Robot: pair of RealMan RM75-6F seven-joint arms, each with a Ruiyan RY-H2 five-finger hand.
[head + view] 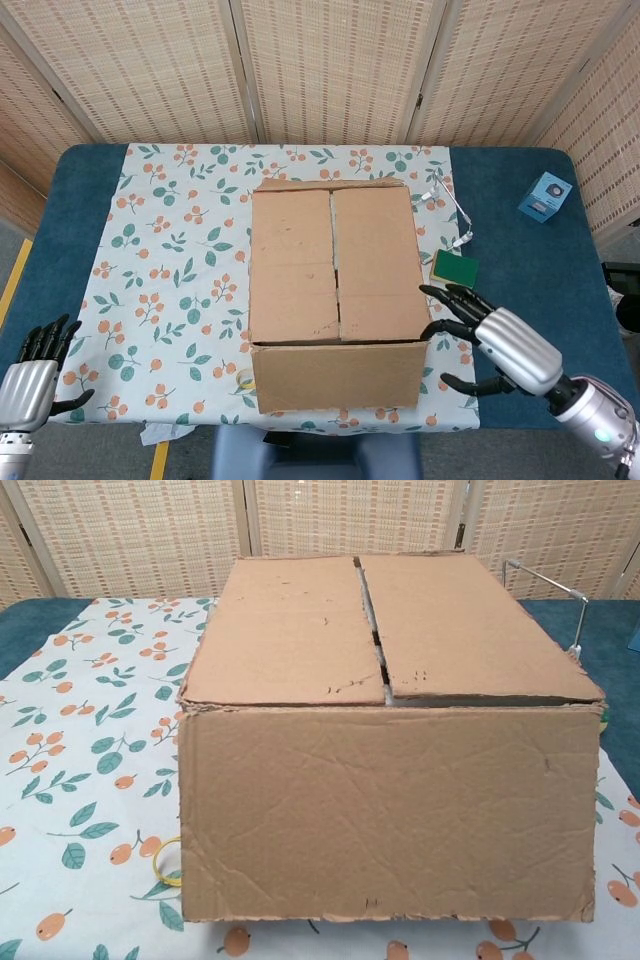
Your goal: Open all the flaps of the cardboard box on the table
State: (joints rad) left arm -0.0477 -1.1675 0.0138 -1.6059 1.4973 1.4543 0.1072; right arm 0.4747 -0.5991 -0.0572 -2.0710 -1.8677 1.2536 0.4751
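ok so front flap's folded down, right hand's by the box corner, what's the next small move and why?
Probably move the right hand up over the top of the cardboard box to the middle seam and hook its fingers under the right top flap. The front flap already hangs open, but both top flaps still lie flat and closed, and that hand is open, holding nothing, just beside the box's right edge.

light: bright, even, diffuse | shadows: soft, faint beside cardboard box [335, 290] | glare: none | focus: sharp both views | distortion: slight at edges
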